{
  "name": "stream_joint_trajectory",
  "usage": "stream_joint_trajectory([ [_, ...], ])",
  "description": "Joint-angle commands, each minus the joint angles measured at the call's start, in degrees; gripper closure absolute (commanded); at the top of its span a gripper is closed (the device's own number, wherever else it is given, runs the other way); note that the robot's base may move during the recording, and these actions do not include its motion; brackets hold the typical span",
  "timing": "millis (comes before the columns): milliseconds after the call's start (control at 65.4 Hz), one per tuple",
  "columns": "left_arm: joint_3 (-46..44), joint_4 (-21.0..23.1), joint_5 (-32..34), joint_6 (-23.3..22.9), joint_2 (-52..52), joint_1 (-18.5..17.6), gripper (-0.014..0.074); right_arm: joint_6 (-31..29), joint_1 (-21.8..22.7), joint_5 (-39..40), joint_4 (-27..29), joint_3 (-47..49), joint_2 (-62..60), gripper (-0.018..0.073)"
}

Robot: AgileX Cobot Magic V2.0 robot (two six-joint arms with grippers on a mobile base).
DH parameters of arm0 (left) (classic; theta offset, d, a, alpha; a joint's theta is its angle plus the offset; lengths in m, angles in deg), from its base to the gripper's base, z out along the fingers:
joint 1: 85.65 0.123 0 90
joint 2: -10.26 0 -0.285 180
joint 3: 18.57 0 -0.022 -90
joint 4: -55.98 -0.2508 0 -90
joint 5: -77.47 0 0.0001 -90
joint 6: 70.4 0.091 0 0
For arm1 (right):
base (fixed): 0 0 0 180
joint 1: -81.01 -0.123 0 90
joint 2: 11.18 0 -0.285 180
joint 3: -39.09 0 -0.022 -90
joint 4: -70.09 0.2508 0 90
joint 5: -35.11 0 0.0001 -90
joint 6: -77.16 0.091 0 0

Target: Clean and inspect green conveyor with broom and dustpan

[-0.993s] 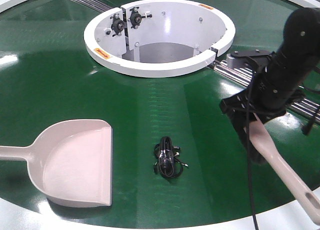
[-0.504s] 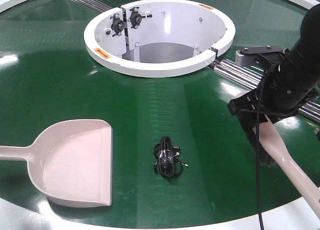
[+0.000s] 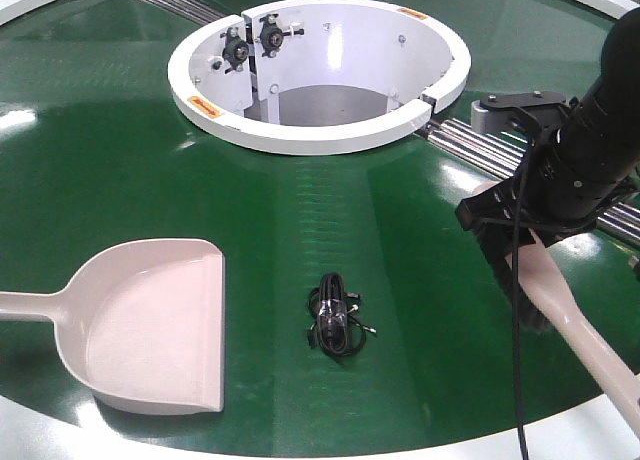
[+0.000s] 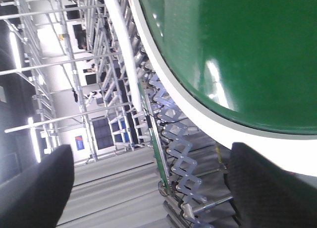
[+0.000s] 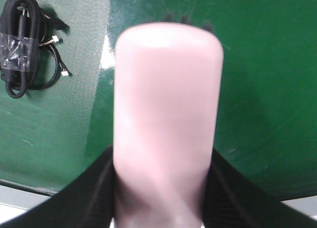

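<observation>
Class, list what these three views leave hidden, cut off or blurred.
Front view: the dustpan handle runs off the left edge.
Front view: the right claw hides most of the broom head.
Right wrist view: the broom is blurred, too near the lens.
Left wrist view: the bottom edge cuts off the left claw, only fingertips show.

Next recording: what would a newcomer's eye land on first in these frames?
The glossy dark-green conveyor belt fills the view, with its white ring-shaped opening at top centre. A wide pale beige-pink plastic dustpan lies front left, and a small taped black cable bundle sits apart to its right. At right, the right gripper clamps the slim beige plastic broom.
</observation>
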Motion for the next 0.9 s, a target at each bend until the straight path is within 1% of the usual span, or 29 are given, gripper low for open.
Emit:
stream_joint_trajectory([
  [0, -2.00, -1.19, 3.97, -0.07, 0.37, -0.40, 0.0007, -0.54, 0.26, -2.88, 0.07, 1.77, -2.51, 0.0563],
  [367, -2.00, -0.71, 2.23, -0.06, -0.04, -0.40, 0.0007, -0.47, 0.26, -2.88, 0.07, 1.77, -2.51, 0.0563],
  [458, -3.14, -0.30, -1.03, 1.10, -1.80, -0.40, 0.0007, -0.53, 0.26, -2.88, 0.07, 1.77, -2.51, 0.0563],
  [504, -4.42, 1.16, -3.55, 3.02, -3.39, -0.40, 0.0007, -0.53, 0.26, -2.88, 0.07, 1.77, -2.51, 0.0563],
  [581, -7.07, 4.27, -9.99, 8.13, -6.46, -0.40, 0.0007, -0.53, 0.26, -2.88, 0.07, 1.77, -2.51, 0.0563],
  [657, -10.33, 6.89, -18.29, 12.83, -10.18, -0.40, 0.0007, -0.52, 0.26, -2.88, 0.19, 1.77, -2.51, 0.0563],
  [718, -13.03, 8.36, -23.98, 14.75, -13.32, -0.40, 0.0007, -0.52, 0.26, -2.88, 0.19, 1.77, -2.51, 0.0563],
  [810, -16.80, 11.14, -31.49, 16.46, -17.63, -0.40, 0.0007, -0.52, 0.26, -2.88, 0.19, 1.77, -2.51, 0.0563],
  [886, -19.98, 14.67, -37.82, 17.42, -21.56, -0.40, 0.0007, -0.52, 0.26, -2.88, 0.19, 1.77, -2.51, 0.0563],
])
